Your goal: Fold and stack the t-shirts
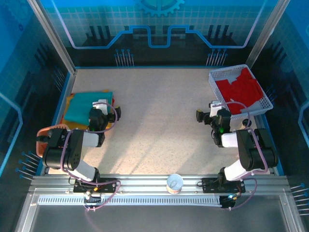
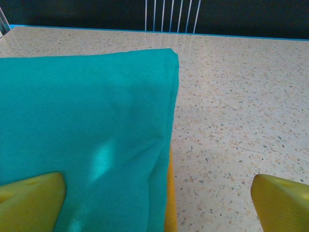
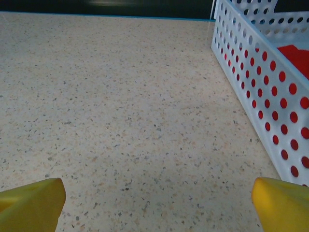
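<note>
A folded teal-green t-shirt (image 1: 82,108) (image 2: 87,125) lies at the table's left on a mustard-yellow t-shirt (image 1: 70,100), whose edge (image 2: 169,193) sticks out along the teal fold. My left gripper (image 1: 110,107) (image 2: 158,195) hovers open over the stack's right edge, one finger (image 2: 34,200) above the teal cloth and the other above bare table. Nothing is held. A red t-shirt (image 1: 242,89) (image 3: 294,53) lies crumpled in the white mesh basket (image 1: 219,77) at the back right. My right gripper (image 1: 207,110) (image 3: 158,200) stands open over bare table just left of the basket.
The basket wall (image 3: 251,82) runs close along the right gripper's right side. A small white cup (image 1: 175,183) sits on the front rail between the arm bases. An orange patch (image 1: 46,131) shows beside the left arm. Blue walls ring the speckled table (image 1: 159,121).
</note>
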